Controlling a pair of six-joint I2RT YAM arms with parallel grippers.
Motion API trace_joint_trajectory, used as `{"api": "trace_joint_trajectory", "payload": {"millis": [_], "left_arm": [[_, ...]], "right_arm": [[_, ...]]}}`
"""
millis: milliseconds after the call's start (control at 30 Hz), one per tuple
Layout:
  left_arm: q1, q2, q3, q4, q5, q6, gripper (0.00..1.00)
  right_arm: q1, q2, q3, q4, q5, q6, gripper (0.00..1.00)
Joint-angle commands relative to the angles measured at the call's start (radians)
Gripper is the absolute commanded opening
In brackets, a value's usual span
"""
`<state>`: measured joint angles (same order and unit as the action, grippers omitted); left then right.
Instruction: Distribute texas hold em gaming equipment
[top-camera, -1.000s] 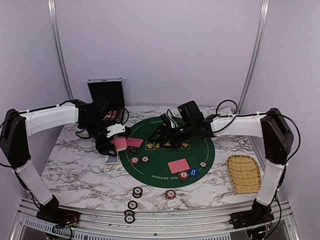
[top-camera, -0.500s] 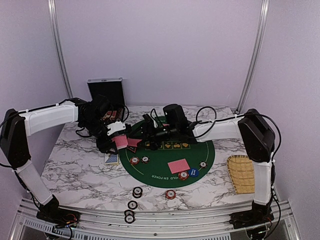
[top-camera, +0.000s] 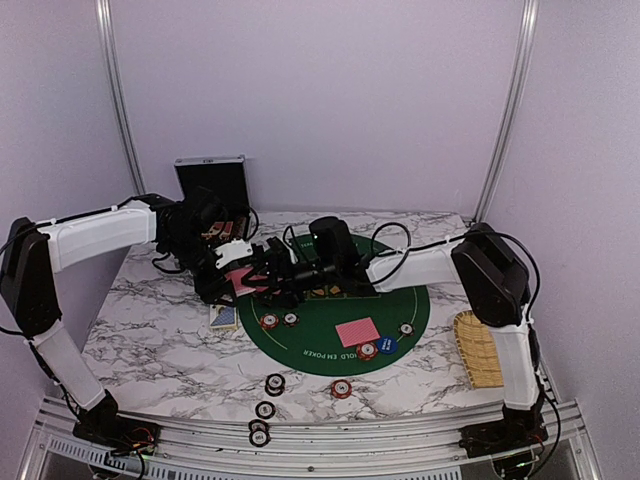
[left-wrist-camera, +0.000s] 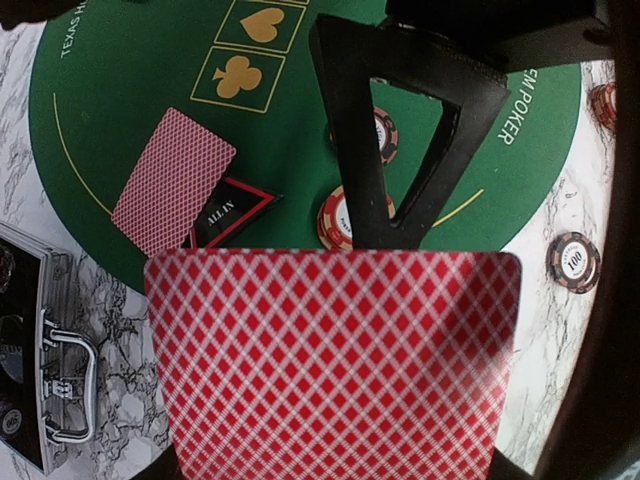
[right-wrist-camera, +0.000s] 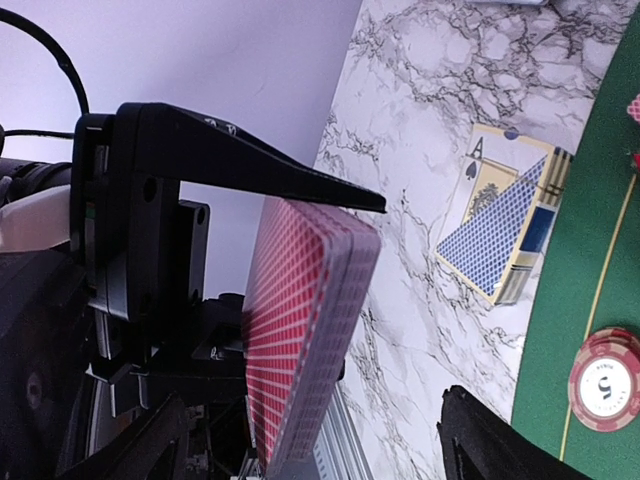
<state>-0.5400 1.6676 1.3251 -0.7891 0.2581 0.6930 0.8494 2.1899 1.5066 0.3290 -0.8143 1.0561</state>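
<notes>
**Left tool gripping the cards, right tool spread around them**

My left tool (top-camera: 228, 268) is clamped on the stack of red lattice-backed playing cards (left-wrist-camera: 335, 360). My right tool (right-wrist-camera: 415, 300) stands wide and holds nothing. One finger (right-wrist-camera: 280, 165) runs close along the stack's top card, and the other is well off. Below the stack, on the round green felt mat (left-wrist-camera: 130, 90), lie a red-and-black triangular marker (left-wrist-camera: 228, 212), a single red-backed card (left-wrist-camera: 172, 182) and a striped-edge red chip (left-wrist-camera: 332, 218). A blue-backed card box (right-wrist-camera: 505, 240) sits just off the mat's edge on the white marble tabletop (right-wrist-camera: 400, 120), which has open room near-left.

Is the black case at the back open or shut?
Open: the case has its lid standing upright above its base.
</notes>
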Motion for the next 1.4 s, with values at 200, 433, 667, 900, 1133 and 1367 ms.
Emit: {"api": "trace_joint_trajectory", "payload": {"millis": [200, 433, 667, 900, 1133, 1367], "left_arm": [[-0.033, -0.013, 0.025, -0.012, 0.034, 0.007, 0.0], [-0.049, -0.029, 0.008, -0.012, 0.024, 0.02, 0.0], [-0.055, -0.035, 0.001, -0.015, 0.022, 0.022, 0.0], [-0.055, -0.033, -0.005, -0.016, 0.004, 0.029, 0.0], [-0.055, -0.039, -0.002, -0.019, 0.0, 0.031, 0.0], [-0.055, -0.037, 0.002, -0.022, 0.0, 0.026, 0.0]], "right_arm": [[0.016, 0.083, 0.128, 0.05, 0.001, 0.056, 0.85], [0.017, 0.111, 0.17, -0.01, 0.029, 0.039, 0.84], [0.007, 0.099, 0.128, 0.045, 0.024, 0.071, 0.82], [-0.017, 0.021, -0.02, 0.221, -0.04, 0.117, 0.82], [-0.032, -0.046, -0.123, 0.256, -0.048, 0.104, 0.82], [-0.035, -0.025, -0.1, 0.277, -0.055, 0.13, 0.82]]}}
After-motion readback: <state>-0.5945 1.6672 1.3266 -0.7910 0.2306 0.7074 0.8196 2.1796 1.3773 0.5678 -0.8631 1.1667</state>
